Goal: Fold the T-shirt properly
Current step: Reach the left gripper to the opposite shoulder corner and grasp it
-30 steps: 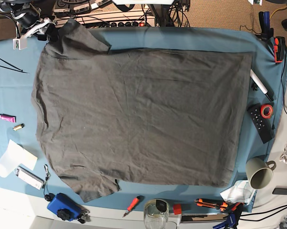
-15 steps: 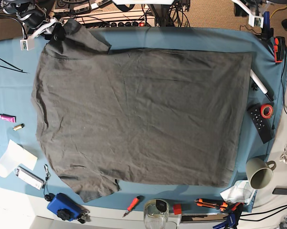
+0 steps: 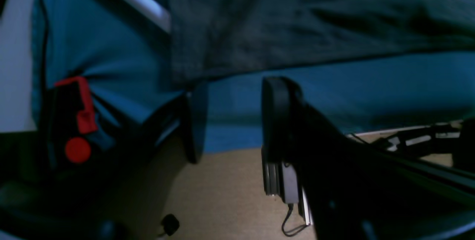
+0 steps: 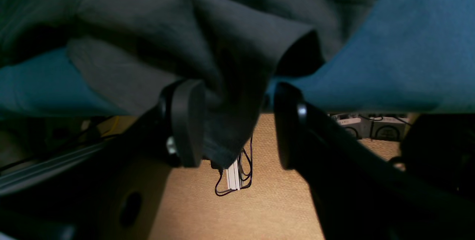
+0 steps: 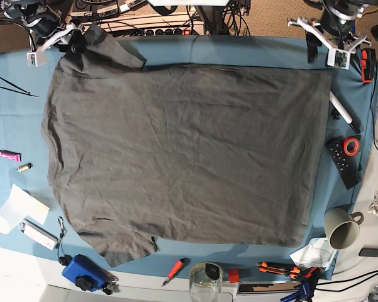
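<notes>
place: workshop bench | evidence: screwdriver (image 5: 175,270), tape roll (image 5: 351,146), cable ties (image 5: 12,86), mug (image 5: 341,228)

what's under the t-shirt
The T-shirt lies flat on a teal cloth sheet, which shows all around it. Anything beneath the shirt's middle is covered and cannot be seen.

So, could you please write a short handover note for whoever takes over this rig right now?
Right gripper: open, jaws astride the hanging end of the T-shirt's sleeve at the table's far edge, not clamped.
Left gripper: open, empty, at the shirt's far hem corner, over the teal sheet.
T-shirt: spread flat on the sheet, collar end towards the right arm.
Done: shirt laid out; no fold visible.
Left: grip sleeve and hem corner, then make every fold.
</notes>
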You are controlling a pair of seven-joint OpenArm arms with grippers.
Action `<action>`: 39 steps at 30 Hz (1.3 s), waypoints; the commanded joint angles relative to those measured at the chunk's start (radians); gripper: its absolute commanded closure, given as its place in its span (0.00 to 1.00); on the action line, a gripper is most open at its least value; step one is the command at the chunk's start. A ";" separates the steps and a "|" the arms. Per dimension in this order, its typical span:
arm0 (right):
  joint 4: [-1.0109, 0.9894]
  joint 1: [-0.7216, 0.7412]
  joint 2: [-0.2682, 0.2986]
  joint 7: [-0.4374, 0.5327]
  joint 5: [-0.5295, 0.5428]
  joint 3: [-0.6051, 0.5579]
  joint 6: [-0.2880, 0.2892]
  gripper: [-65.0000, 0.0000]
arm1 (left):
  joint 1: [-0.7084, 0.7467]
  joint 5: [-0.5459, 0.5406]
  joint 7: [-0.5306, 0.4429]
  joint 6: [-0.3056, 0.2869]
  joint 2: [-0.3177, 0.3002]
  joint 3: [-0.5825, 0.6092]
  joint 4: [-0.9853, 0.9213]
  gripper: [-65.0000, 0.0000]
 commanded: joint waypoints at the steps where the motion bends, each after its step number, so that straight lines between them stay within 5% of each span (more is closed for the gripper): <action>1: 0.015 -0.008 0.011 0.014 0.012 0.007 0.005 0.55 | -0.008 0.011 -0.018 0.005 -0.005 -0.006 -0.001 0.62; 10: 0.015 -0.008 0.011 0.007 0.012 0.007 0.005 0.55 | -0.116 0.004 -0.005 0.007 -0.005 -0.006 -0.087 0.55; 14: 0.015 -0.008 0.011 0.007 0.012 0.007 0.005 0.55 | -0.163 0.013 -0.003 0.064 -0.005 -0.006 -0.168 0.55; 39: 0.015 -0.008 0.011 0.000 0.013 0.007 0.005 0.55 | -0.304 -0.068 0.008 0.050 -0.004 -0.006 -0.360 0.57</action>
